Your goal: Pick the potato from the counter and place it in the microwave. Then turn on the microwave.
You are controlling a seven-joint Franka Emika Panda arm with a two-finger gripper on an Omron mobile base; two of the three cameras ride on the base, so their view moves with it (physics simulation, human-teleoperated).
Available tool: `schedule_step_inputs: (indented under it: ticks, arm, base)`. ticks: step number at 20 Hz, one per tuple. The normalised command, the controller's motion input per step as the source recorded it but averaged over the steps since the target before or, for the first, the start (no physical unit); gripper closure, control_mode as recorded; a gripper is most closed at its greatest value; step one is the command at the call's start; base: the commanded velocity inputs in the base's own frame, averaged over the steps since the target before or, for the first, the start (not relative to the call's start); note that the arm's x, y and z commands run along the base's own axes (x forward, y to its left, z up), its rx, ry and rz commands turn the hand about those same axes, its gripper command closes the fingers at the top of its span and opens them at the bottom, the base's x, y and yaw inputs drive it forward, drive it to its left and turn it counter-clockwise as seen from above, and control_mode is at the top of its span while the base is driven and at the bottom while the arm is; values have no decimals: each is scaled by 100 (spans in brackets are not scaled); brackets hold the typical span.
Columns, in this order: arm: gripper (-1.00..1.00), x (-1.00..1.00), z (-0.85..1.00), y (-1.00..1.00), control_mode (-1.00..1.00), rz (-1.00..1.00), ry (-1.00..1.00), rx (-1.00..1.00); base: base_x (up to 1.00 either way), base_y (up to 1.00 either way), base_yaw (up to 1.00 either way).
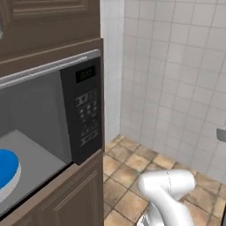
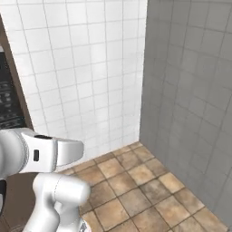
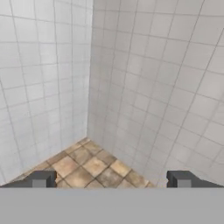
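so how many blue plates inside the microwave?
1. The blue plate sits on the floor of the open microwave, at the left edge of the left base view; anything further left is cut off.

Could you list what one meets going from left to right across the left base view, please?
Blue round plate in the open grey microwave cavity → black button panel of the microwave → white tiled corner wall above the brown tiled floor, with the white robot arm low in front.

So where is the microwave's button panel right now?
In the left base view the button panel sits on the right side of the open microwave, set in brown cabinetry, next to the white tiled wall; its edge also shows far left in the right base view.
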Motion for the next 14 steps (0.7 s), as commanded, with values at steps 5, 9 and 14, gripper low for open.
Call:
schedule_step_inputs:
  ticks: [5, 9, 14]
  arm:
    - [-100, 0, 0, 0, 100, 0, 0, 0]
    - [-100, 0, 0, 0, 100, 0, 0, 0]
    - [-100, 0, 0, 0, 100, 0, 0, 0]
  base:
    - [41, -63, -31]
    - [41, -70, -32]
    - [33, -75, -38]
